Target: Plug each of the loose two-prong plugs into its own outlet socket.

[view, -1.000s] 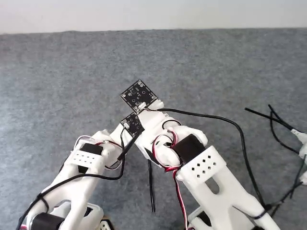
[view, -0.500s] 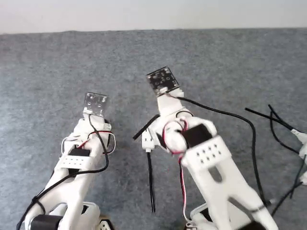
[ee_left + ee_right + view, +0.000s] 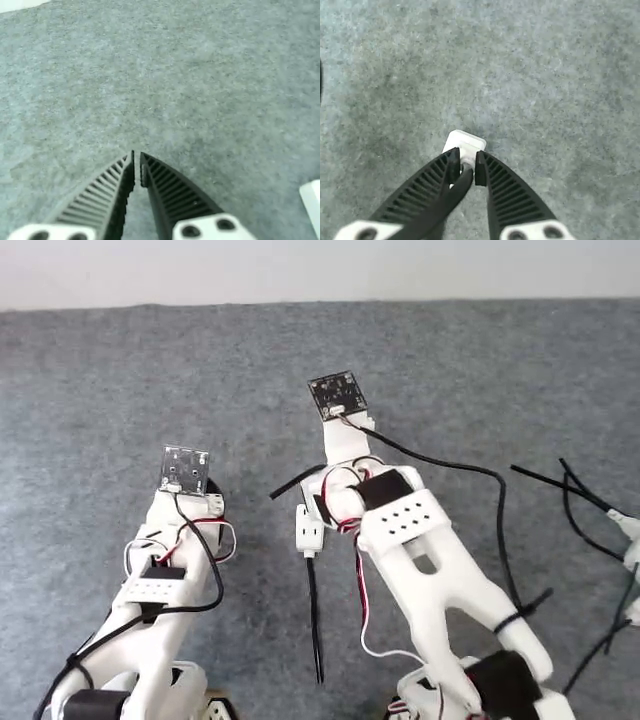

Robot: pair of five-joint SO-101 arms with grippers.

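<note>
A white outlet socket (image 3: 308, 528) with two slots lies on the grey carpet between the arms, its black cord (image 3: 315, 620) trailing toward the near edge. My right gripper (image 3: 466, 157) is shut on a small white plug (image 3: 465, 142) just above the carpet, and the plug's black cord runs back between the fingers. The right arm (image 3: 400, 530) stands beside the socket, with a black cord (image 3: 295, 483) coming out from under it. My left gripper (image 3: 137, 155) is shut with nothing in it, over bare carpet. The left arm (image 3: 160, 580) is apart from the socket.
Several black cords (image 3: 580, 510) with white plugs (image 3: 630, 530) lie at the right edge of the carpet. A white corner (image 3: 312, 195) shows at the side of the left wrist view. Bare carpet (image 3: 150, 370) stretches beyond both arms.
The two arms, crossed close together a second ago, have drawn apart: the left one swung left, the right one swung right and farther out. The socket between them came into sight.
</note>
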